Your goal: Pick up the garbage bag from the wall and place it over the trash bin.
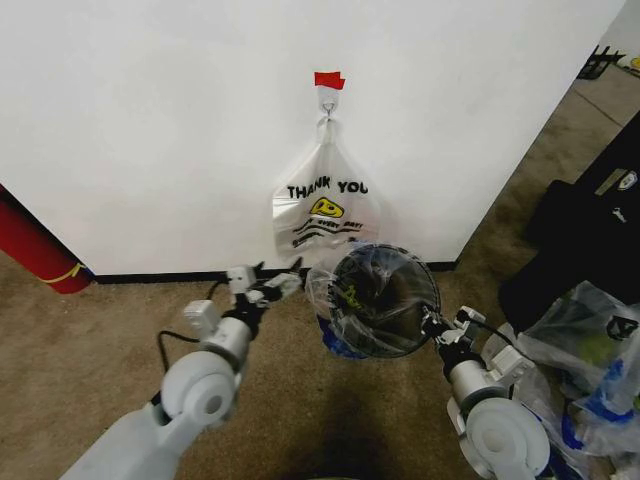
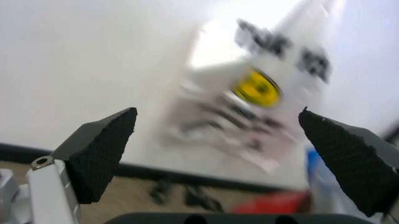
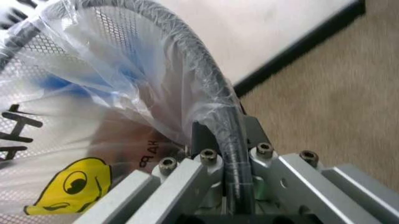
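A: Garbage bag: where is it?

B: Draped over the trash bin, rim tilted toward the camera at the wall's foot.

A: And the jaws?

B: Right gripper, at the bin's four o'clock, is clenched on rim and plastic. Left gripper, released, sits at nine o'clock, just beside the bag.
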### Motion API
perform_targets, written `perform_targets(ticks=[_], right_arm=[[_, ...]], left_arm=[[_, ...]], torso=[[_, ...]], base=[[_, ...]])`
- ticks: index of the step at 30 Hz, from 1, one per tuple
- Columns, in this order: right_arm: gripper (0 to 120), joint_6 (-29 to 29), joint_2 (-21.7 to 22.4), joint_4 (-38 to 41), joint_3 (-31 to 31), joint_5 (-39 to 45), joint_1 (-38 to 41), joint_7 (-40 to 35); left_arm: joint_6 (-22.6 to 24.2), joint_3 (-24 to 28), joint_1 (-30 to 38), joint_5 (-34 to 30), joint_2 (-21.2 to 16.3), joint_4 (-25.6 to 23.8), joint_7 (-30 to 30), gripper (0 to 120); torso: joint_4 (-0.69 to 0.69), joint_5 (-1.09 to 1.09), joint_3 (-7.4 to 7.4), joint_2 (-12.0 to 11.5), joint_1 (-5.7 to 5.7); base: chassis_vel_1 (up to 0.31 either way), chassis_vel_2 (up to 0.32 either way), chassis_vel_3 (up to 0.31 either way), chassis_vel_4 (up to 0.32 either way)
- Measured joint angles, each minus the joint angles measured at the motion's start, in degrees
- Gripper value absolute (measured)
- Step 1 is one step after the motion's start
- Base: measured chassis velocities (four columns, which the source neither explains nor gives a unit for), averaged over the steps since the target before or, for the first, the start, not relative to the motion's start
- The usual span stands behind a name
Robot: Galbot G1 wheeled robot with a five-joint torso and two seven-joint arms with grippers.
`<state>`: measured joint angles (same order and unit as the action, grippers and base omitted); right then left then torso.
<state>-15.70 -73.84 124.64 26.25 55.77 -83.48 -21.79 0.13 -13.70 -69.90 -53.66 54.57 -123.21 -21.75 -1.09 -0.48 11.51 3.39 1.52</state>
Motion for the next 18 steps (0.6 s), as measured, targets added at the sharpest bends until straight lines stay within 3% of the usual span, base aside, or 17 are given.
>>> perform_targets(ticks=[1,2,6,10,18], right_arm=[[0,-1.30,-0.01,0.00,-0.06,0.68,0.24,-0.92],[0,-7.32,-0.54,-1.05,0.05,3.57,1.96,-4.95],[0,-10.24,-0.26,-2.78,-0.93,5.20,3.77,-6.01],[0,-11.52,0.29,-3.84,-2.61,5.73,4.99,-6.36],[0,-13.09,-0.87,-8.43,-7.96,3.49,8.81,-5.78]], left_arm=[[-0.95,-1.64,-1.61,1.17,0.34,-0.10,0.78,100],[-5.56,-8.19,-8.78,7.97,1.45,0.32,5.30,100],[-11.59,-13.72,-16.50,15.53,2.67,0.99,8.61,100],[-13.38,-16.46,-20.23,18.22,3.51,-0.01,9.13,100],[-12.70,-20.83,-24.10,19.83,5.56,-3.70,8.69,100]], torso=[[-0.01,0.01,0.00,0.00,0.00],[0.00,0.02,0.00,0.00,0.00],[-0.01,0.01,0.00,0.00,0.00],[-0.01,0.00,0.00,0.00,0.00],[-0.02,0.02,0.00,0.00,0.00]], base=[[0.000,0.000,0.000,0.000],[0.000,0.000,0.000,0.000],[0.000,0.000,0.000,0.000],[0.000,0.000,0.000,0.000],[0.000,0.000,0.000,0.000]])
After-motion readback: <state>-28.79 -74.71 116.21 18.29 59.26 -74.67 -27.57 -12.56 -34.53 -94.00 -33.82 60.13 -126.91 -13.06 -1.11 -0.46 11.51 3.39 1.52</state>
